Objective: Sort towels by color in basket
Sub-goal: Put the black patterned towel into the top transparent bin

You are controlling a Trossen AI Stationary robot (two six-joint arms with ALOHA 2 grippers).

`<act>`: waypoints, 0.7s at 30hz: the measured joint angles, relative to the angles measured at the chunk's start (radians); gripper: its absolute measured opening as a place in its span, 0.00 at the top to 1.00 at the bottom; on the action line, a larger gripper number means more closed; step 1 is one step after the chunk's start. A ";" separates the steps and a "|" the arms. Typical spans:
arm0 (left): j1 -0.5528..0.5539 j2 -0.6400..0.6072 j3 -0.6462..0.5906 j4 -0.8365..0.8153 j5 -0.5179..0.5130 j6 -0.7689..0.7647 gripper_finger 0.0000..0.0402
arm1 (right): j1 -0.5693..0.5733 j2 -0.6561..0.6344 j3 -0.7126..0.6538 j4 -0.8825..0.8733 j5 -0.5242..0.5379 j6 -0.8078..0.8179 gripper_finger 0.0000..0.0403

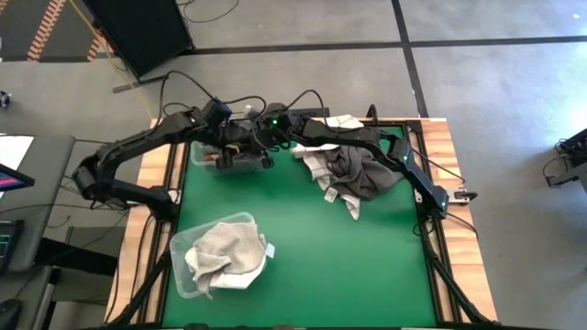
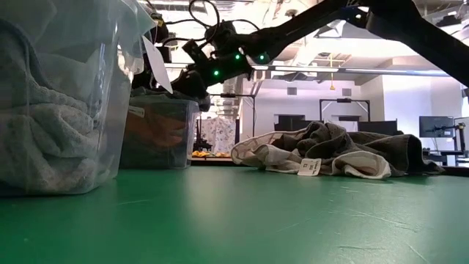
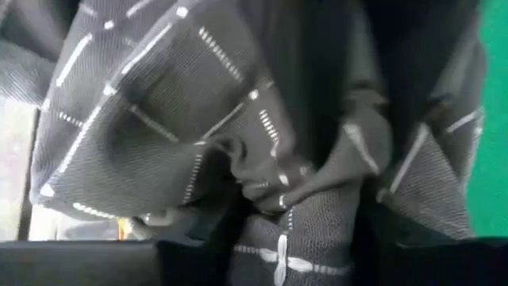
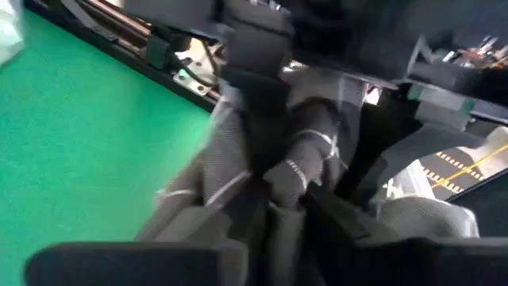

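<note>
Overhead, both dark arms reach to the far edge of the green table top [image 1: 367,257], where the left gripper [image 1: 240,145] and the right gripper [image 1: 267,137] meet above a clear plastic bin [image 1: 206,160] holding dark cloth. A loose heap of dark grey and cream towels [image 1: 347,165] lies just beside that bin on the right arm's side. Nearer the front, a second clear plastic bin [image 1: 183,275] holds a crumpled cream towel [image 1: 225,252].

From table height, the near bin [image 2: 51,95] with its pale towel fills one side. The far bin [image 2: 157,136] stands behind it, and both grippers hang at its rim; their fingers cannot be told apart here. The towel heap [image 2: 337,150] sprawls on the green surface, a white label showing.

Through the left wrist camera, a dark grey towel with thin white check lines [image 3: 238,159] fills the view, bunched against the fingers; whether they pinch it I cannot tell.

Through the right wrist camera, the same checked cloth [image 4: 278,183] hangs in folds by the fingers, blurred, and their spread cannot be judged.
</note>
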 joint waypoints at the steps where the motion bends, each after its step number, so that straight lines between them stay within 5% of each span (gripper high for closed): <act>1: 0.008 0.000 0.000 -0.009 0.004 0.001 0.63 | 0.001 -0.008 0.000 -0.015 -0.002 -0.001 0.68; 10: 0.089 0.078 0.000 -0.015 0.099 -0.002 0.85 | 0.029 -0.147 0.003 -0.276 0.056 -0.064 0.40; 21: 0.103 0.290 0.005 -0.044 0.129 -0.014 0.87 | 0.043 -0.295 0.003 -0.802 0.268 -0.075 0.41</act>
